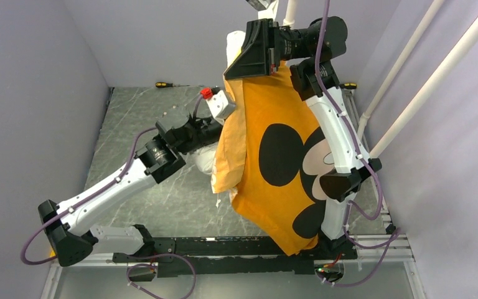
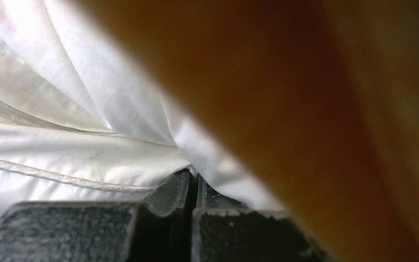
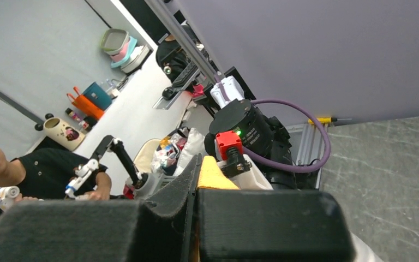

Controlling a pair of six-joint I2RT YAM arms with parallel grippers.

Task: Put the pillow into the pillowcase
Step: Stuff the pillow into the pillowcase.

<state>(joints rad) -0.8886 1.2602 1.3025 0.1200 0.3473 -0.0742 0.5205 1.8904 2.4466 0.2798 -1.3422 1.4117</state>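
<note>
A robot is part-way through stuffing a pillow into a pillowcase. Seen from above, the orange-yellow pillowcase (image 1: 267, 124) with its black-eared mouse print hangs from the raised right arm and drapes down over the desk (image 1: 162, 205). A little of the white pillow (image 1: 204, 163) shows at the case's left edge, where the left arm reaches in. The left wrist view shows what the overhead hides: the left fingers (image 2: 183, 188) pressed together, pinching white pillow fabric, with orange cloth just beside. The right wrist view shows the right fingers (image 3: 191, 185) clamped on a fold of orange cloth. Next, the left arm likely needs to push the pillow deeper while the right holds the case up.
</note>
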